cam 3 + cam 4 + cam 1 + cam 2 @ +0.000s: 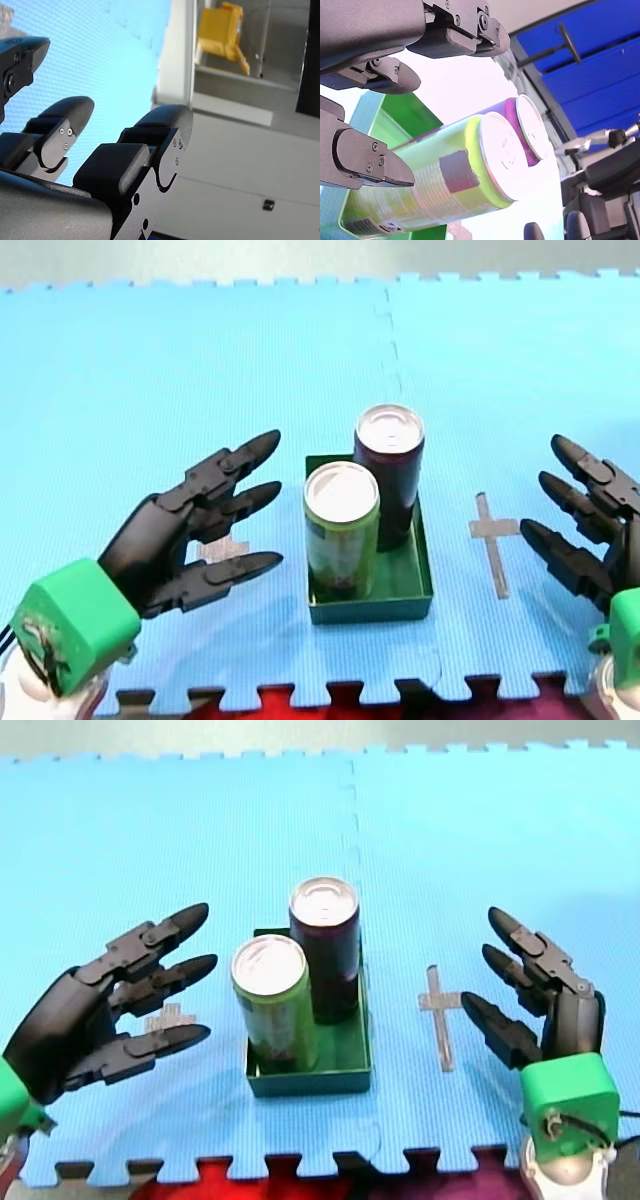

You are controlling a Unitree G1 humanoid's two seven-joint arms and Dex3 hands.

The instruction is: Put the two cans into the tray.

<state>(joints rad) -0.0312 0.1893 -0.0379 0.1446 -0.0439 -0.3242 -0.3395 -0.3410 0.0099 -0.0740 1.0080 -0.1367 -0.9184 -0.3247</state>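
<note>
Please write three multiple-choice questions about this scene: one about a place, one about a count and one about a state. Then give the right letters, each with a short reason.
1. Where does the green can stand?
A) in the green tray, nearer the robot than the dark purple can
B) outside the tray
C) on top of the purple can

2. How many cans are in the tray?
A) none
B) one
C) two

3. The left hand, left of the tray, and the right hand, right of it, are:
A) each shut on a can
B) both open, holding nothing
C) both pressing on the tray

Answers:
1 A: it stands upright inside the tray walls, in front.
2 C: both stand inside.
3 B: each is apart from the cans and tray.
</note>
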